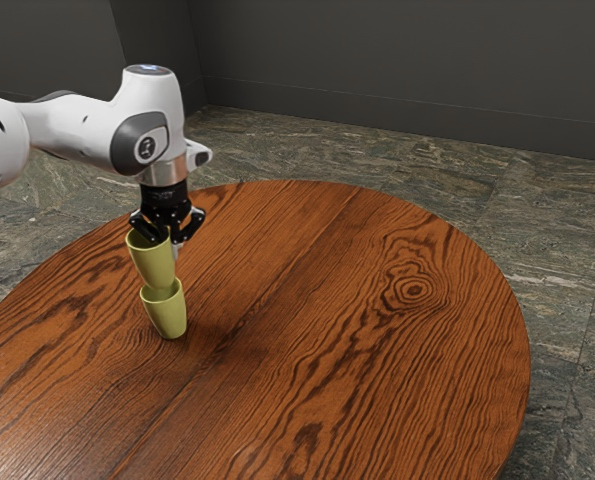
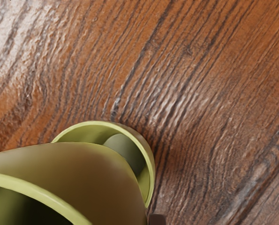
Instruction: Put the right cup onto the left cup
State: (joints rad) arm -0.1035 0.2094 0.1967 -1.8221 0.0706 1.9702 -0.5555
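My gripper (image 1: 167,240) points down at the rim of the upper green cup (image 1: 153,264), shut on that cup's wall with one finger inside it and one outside. This cup tilts slightly, and its base overlaps the mouth of the lower green cup (image 1: 165,312), which stands on the table. In the wrist view the held cup (image 2: 83,164) looms large and covers part of the lower cup (image 2: 147,164), whose inside shows along one side. How deep the upper base sits is hidden. A dark fingertip (image 2: 157,219) shows beside the held cup.
The round wooden table (image 1: 377,350) extends widely toward the exterior view's right, its curved edge beyond the cups. Stone floor (image 1: 567,270) surrounds it, and a dark wall (image 1: 407,70) stands behind.
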